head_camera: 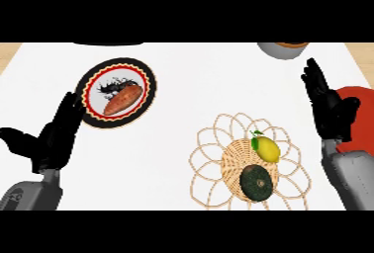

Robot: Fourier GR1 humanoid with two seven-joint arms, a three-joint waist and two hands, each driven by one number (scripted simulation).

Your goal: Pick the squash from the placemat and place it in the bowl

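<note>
Head view: white counter (190, 79) with wood edges, left hand (55, 138) and right hand (329, 106) both released, fingers straight.

Squash (257, 182) and lemon (266, 148) on wicker placemat (211, 163), lemon behind. Plate (116, 93) with sweet potato (122, 99) far left. Bowl (281, 49) behind, right.

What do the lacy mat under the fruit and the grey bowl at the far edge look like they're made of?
The placemat looks woven from tan wicker or rattan: open loops around a tight basket-weave centre, matte. The bowl looks like smooth grey ceramic or stone, though only part of it shows.
</note>
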